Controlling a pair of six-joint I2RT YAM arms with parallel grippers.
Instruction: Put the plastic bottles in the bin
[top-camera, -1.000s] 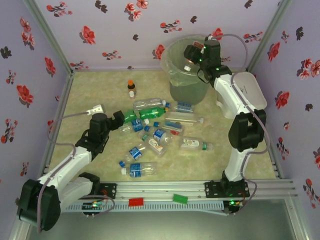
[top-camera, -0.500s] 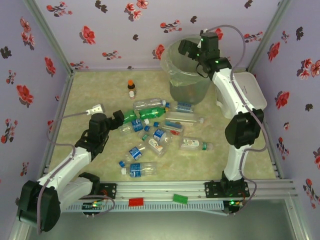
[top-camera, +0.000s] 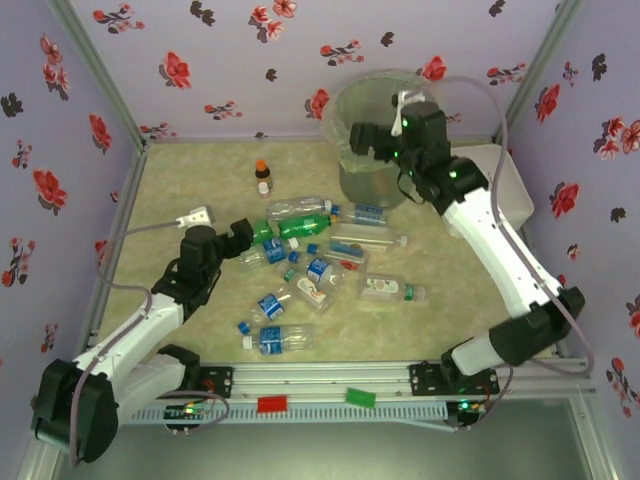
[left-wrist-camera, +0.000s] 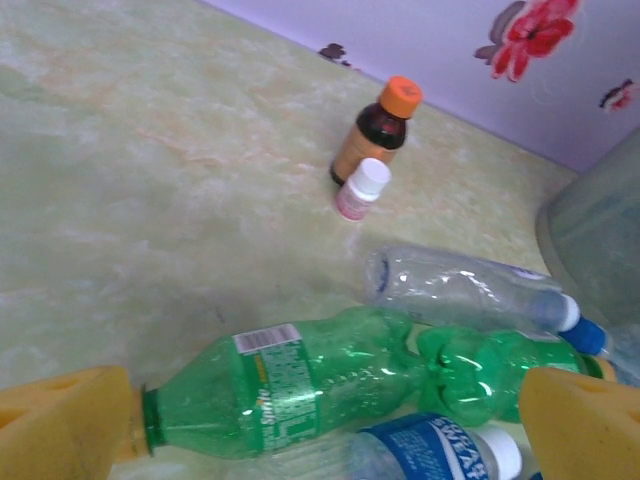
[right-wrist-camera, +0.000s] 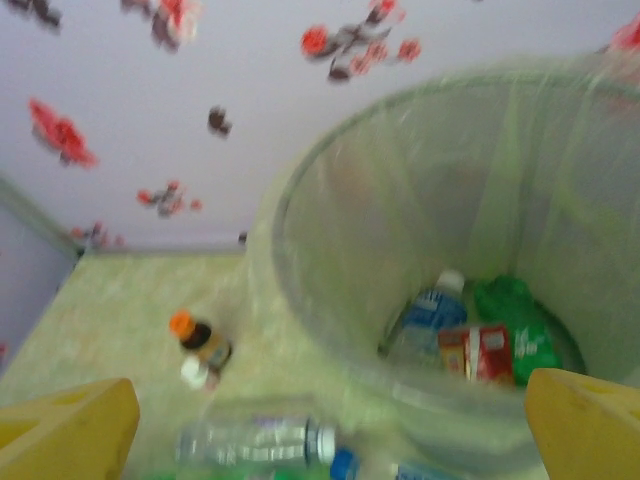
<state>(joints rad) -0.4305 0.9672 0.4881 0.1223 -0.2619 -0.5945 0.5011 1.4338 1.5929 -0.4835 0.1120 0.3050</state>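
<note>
The plastic bottles (top-camera: 310, 262) lie in a loose heap on the middle of the desk (top-camera: 180, 180). A few are already at the bottom of the bin (right-wrist-camera: 300, 210), which stands toward the desk's far right. The next to be taken looks to be a green bottle (left-wrist-camera: 300, 385) lying on its side at the heap's left edge. The left gripper (left-wrist-camera: 320, 428) hangs over it, jaws spread wide and pinching nothing. The bottle runs lengthwise between them, neck toward one finger and base toward the other. Closing that way would likely squeeze it end to end and buckle it or pop it loose. Turning the wrist to close across the ribbed body seems wiser, while staying off the clear bottle (left-wrist-camera: 460, 290) just behind. The right gripper (top-camera: 362, 138), jaws spread and empty, hovers at the bin's near rim.
</note>
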